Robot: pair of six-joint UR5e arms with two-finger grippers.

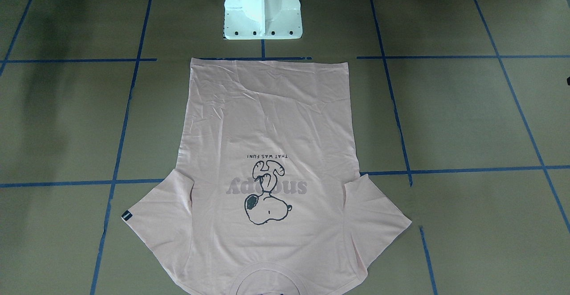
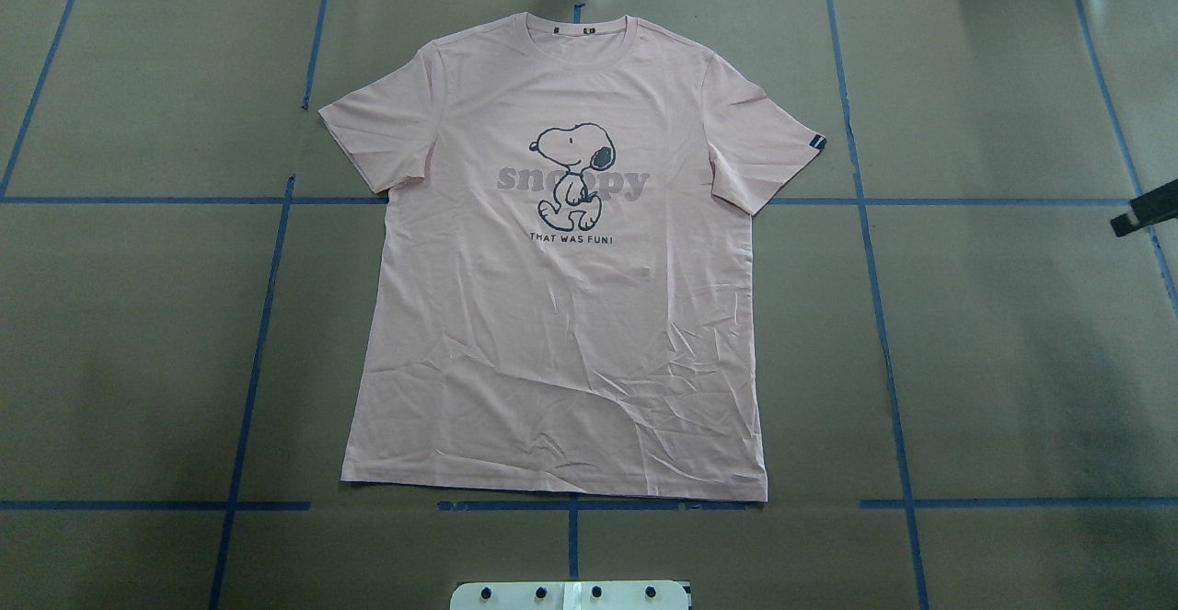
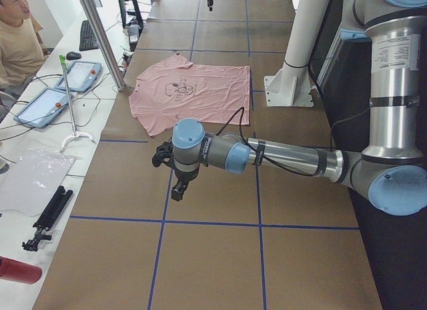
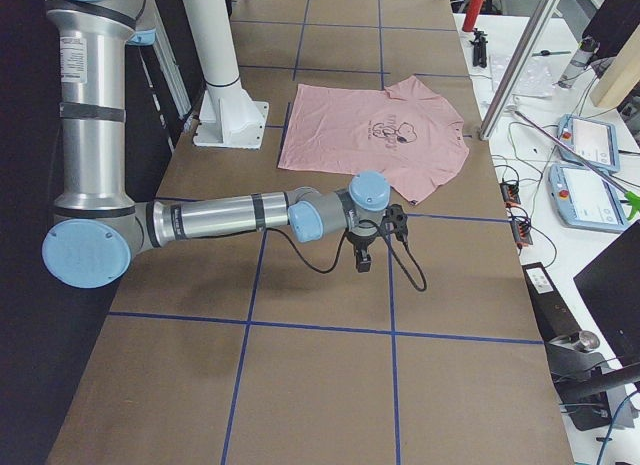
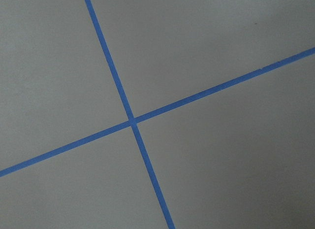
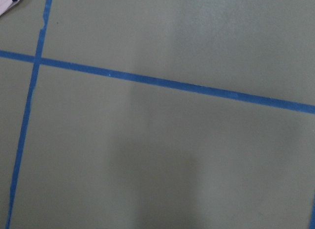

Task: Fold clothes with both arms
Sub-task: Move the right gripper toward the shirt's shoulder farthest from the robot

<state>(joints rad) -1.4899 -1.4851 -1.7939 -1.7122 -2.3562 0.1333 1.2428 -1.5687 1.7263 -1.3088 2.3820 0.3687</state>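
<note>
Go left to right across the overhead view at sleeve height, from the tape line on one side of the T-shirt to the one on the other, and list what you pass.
Blue tape line → plain sleeve of the pink T-shirt → Snoopy print → tagged sleeve → small black tag → second blue tape line.

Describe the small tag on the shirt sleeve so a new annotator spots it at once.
On the brown table with its blue tape grid, the pale pink T-shirt lies flat, print up. Follow the sleeve on the overhead view's right out to its hem: the small black tag sits at the outer corner. The other sleeve shows none.
</note>
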